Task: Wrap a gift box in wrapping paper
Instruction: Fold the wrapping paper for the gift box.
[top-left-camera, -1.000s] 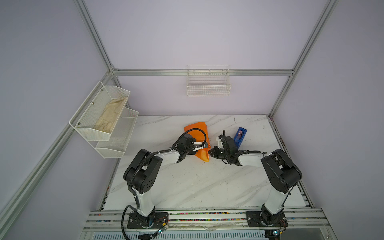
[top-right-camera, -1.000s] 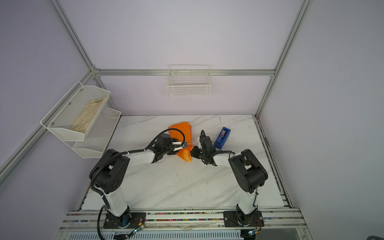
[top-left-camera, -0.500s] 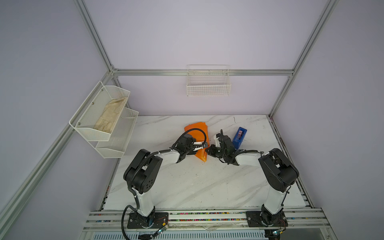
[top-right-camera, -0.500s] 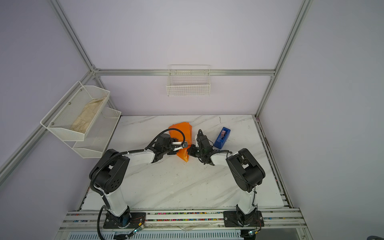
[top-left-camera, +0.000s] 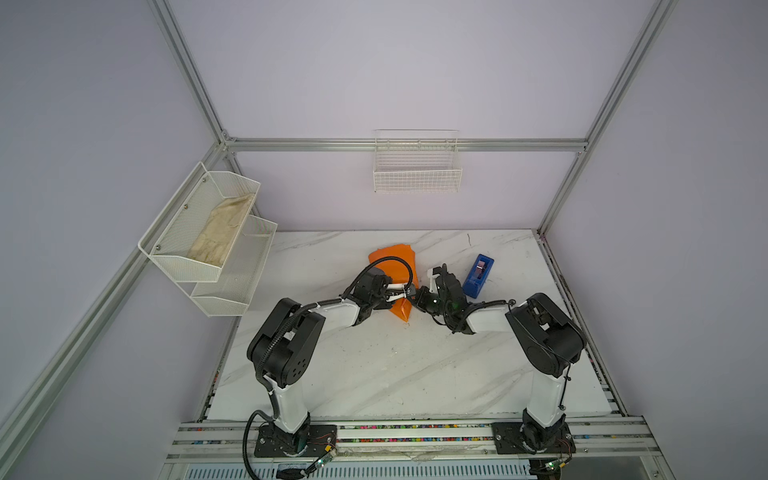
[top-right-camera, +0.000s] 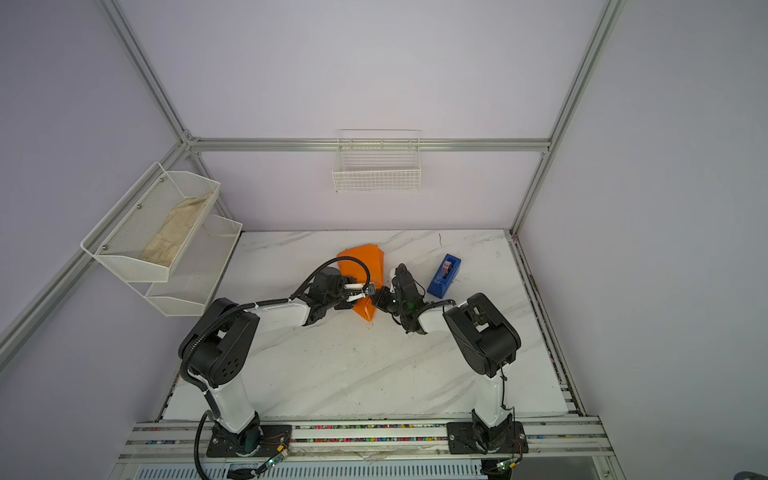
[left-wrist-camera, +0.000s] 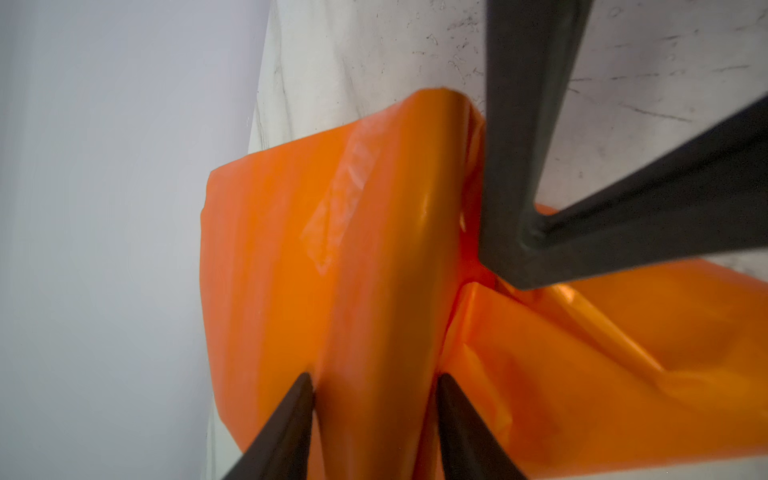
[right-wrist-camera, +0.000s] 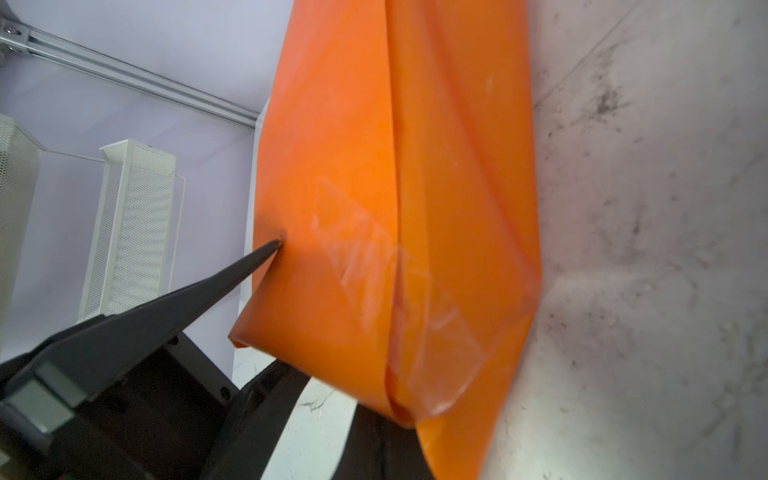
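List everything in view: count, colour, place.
paper: 1, orange, folded bundle mid-table, between the grippers
tape strip: 1, clear, stuck across the paper's seam
box: none visible; possibly inside the paper
dispenser: 1, blue, on the table by the right arm's wrist
rack: 1, white mesh, two tiers, left wall
cloth: 1, beige, rack's upper tier
basket: 1, white wire, back wall
table: 1, white marble
frame: silver rails, along the wall edges
left gripper: 1, black fingers, closed on a paper ridge
right gripper: 1, black, shut, tip against the paper
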